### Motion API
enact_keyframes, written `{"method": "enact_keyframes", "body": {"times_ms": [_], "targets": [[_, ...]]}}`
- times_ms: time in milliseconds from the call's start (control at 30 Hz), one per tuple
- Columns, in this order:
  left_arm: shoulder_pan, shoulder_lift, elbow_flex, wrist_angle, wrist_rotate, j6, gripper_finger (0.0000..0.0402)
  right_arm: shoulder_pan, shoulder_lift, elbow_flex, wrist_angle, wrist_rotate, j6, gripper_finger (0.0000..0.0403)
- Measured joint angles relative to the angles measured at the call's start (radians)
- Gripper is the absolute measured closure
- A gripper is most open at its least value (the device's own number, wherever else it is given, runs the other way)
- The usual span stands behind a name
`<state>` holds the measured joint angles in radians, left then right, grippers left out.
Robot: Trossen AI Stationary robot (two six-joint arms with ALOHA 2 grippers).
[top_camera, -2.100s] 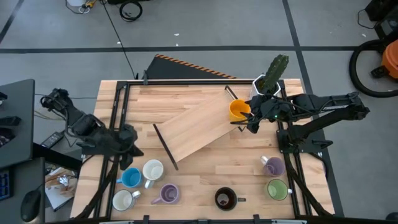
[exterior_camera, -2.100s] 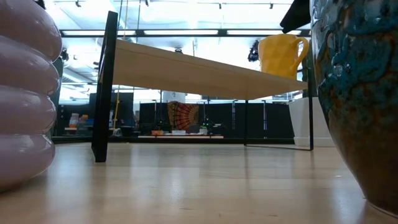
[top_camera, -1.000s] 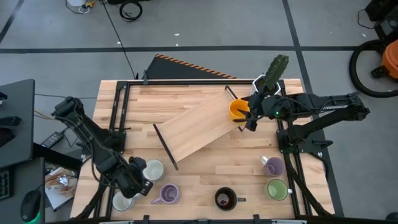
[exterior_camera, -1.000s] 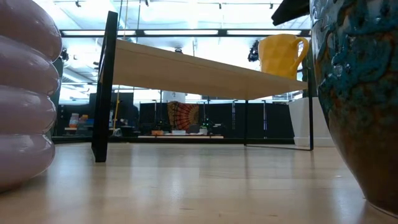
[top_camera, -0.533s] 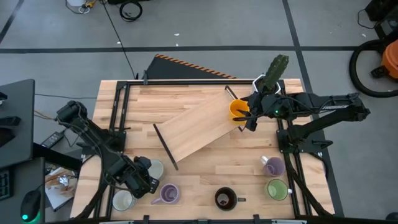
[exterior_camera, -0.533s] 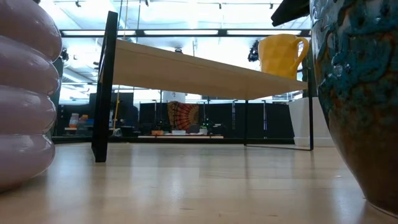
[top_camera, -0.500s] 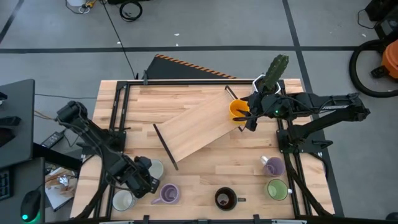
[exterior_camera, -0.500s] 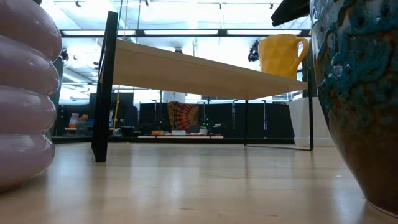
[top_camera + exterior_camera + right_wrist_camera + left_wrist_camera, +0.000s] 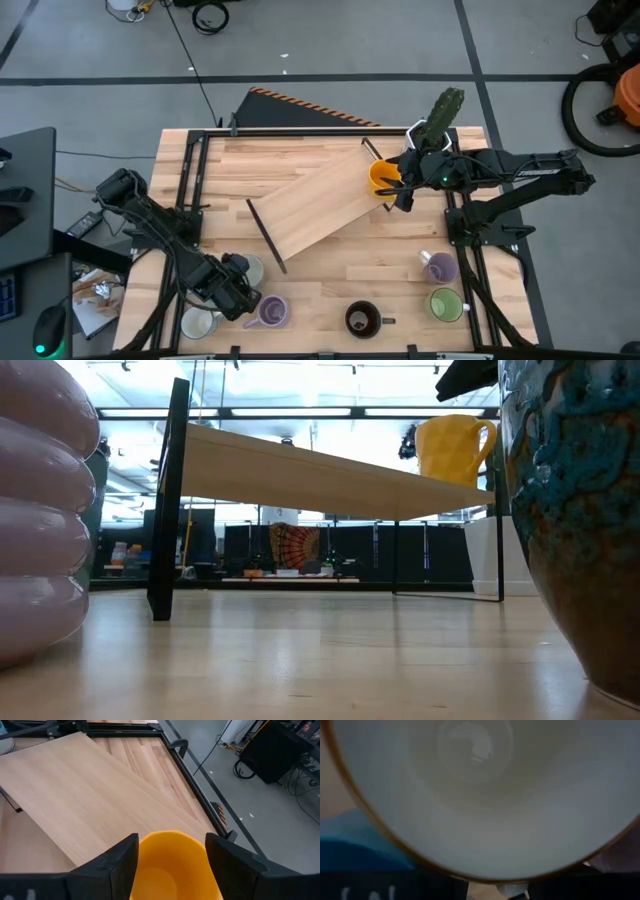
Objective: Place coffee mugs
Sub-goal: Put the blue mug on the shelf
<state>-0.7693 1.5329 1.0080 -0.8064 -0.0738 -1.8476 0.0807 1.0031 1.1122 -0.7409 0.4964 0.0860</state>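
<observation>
The right gripper (image 9: pixel 170 851) has its jaws spread wide, one finger on each side of the orange mug (image 9: pixel 172 865); whether they press its wall cannot be told. The mug stands upright on the raised wooden board (image 9: pixel 320 205), at its far right end, beside the cactus pot (image 9: pixel 440 120). The left gripper (image 9: pixel 235 285) sits low over the white mug (image 9: pixel 485 795) among the near-left cluster; its jaws are partly open. These mugs look rigid, glazed, probably slippery and chip-prone; the rim wall or the handle seems the best grip. The remaining mugs stand along the table's (image 9: pixel 330 275) near edge.
</observation>
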Motion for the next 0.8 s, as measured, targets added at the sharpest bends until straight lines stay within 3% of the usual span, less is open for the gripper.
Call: {"method": "enact_keyframes", "body": {"times_ms": [267,600,800], "targets": [[0.016,0.007,0.0,0.028,0.0,0.049,0.0256,0.0,0.0,0.0,0.008,0.0,0.0,0.0167],[0.016,0.004,0.001,0.022,-0.006,0.062,0.0345,0.0,0.0,0.0,0.007,-0.001,0.001,0.0167],[0.016,0.004,0.001,0.022,-0.003,0.08,0.0345,0.0,0.0,0.0,0.007,-0.001,0.001,0.0167]]}}
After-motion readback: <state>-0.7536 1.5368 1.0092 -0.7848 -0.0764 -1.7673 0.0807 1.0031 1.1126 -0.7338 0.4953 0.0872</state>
